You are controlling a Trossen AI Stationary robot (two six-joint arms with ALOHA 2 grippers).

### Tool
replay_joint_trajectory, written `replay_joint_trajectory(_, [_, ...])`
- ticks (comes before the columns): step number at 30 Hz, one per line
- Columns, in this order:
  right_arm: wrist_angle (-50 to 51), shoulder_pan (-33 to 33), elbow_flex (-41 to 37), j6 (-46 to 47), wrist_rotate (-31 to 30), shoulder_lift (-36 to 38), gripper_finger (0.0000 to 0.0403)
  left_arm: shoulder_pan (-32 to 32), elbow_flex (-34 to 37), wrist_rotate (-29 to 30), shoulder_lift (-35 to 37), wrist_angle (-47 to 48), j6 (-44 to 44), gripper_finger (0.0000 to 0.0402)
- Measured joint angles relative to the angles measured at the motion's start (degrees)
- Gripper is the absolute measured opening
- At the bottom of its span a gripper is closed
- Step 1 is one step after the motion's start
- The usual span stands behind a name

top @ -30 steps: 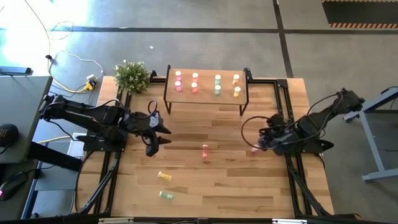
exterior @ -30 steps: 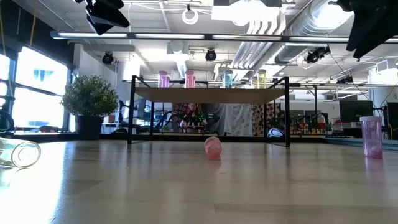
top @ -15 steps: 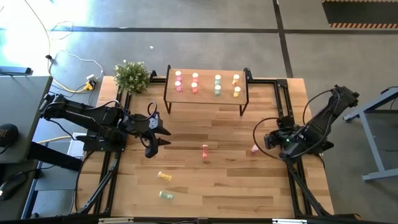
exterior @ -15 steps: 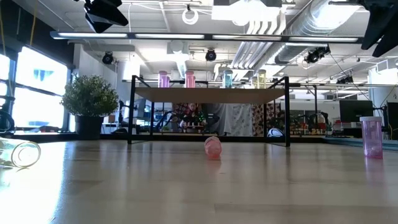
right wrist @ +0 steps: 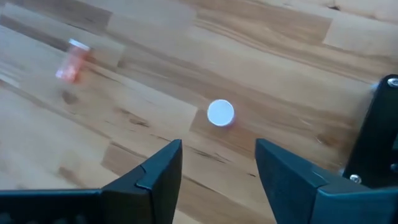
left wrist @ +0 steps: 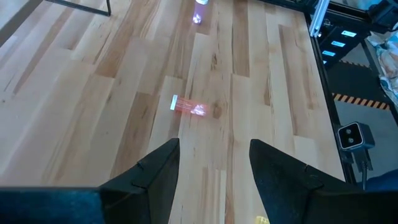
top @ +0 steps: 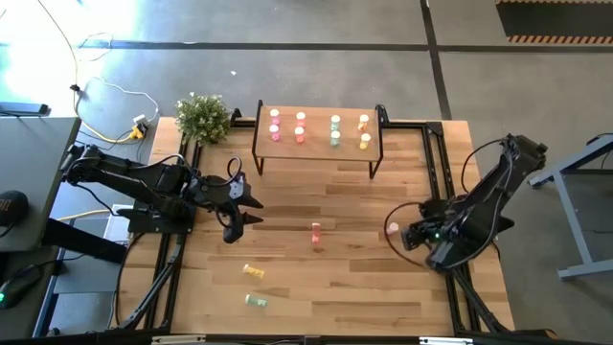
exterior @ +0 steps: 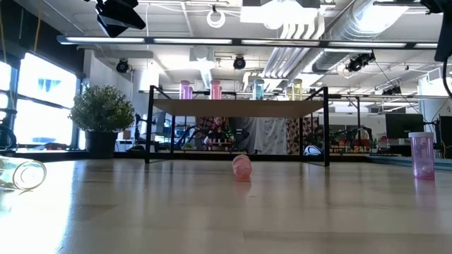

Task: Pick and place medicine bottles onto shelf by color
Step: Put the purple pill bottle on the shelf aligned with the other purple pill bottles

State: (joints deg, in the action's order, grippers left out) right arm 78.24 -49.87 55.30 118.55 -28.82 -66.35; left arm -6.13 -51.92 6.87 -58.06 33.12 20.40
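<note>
Nearest the front edge of the table [top: 326, 297] lie two tipped bottles, a green one [top: 256, 301] and a yellow one [top: 253, 272], both on their sides and well apart from either arm. Further in, a red bottle [top: 316, 234] lies on its side at mid-table, and off to the right a pink bottle [top: 393, 230] stands upright, its pale cap facing up. The right claw [top: 414, 236] hangs just beside that pink bottle, fingers [right wrist: 155, 180] spread and empty, with the cap showing in the gap ahead of them. The left claw [top: 237, 203] waits over the left half of the table, released too and holding nothing. At the back, the shelf [top: 318, 151] carries eight bottles: two pink and two red on its left part, then two green, then two orange at the right. The step in hand looks like taking the pink bottle, so the right claw should drop straight down with the bottle centred between the fingers, close gently on the body below the cap, and lift it clear before carrying it to the pink group, setting it down without knocking its neighbours.
</note>
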Motion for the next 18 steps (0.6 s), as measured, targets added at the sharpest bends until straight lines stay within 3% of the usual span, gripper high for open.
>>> replay_joint_trajectory(5, [-0.2, -3.8, 0.0, 4.0, -1.7, -7.0, 0.0195, 0.0, 0.0, -0.2, 0.0, 0.0, 0.1, 0.0186])
replay_joint_trajectory(11, [-0.3, -8.7, 0.0, 11.7, -8.0, -15.6, 0.0195, 0.0, 0.0, -0.2, 0.0, 0.0, 0.1, 0.0186])
replay_joint_trajectory(18, [-4.1, -9.2, 0.0, 11.2, -10.9, -25.0, 0.0195, 0.0, 0.0, -0.3, 0.0, 0.0, 0.5, 0.0186])
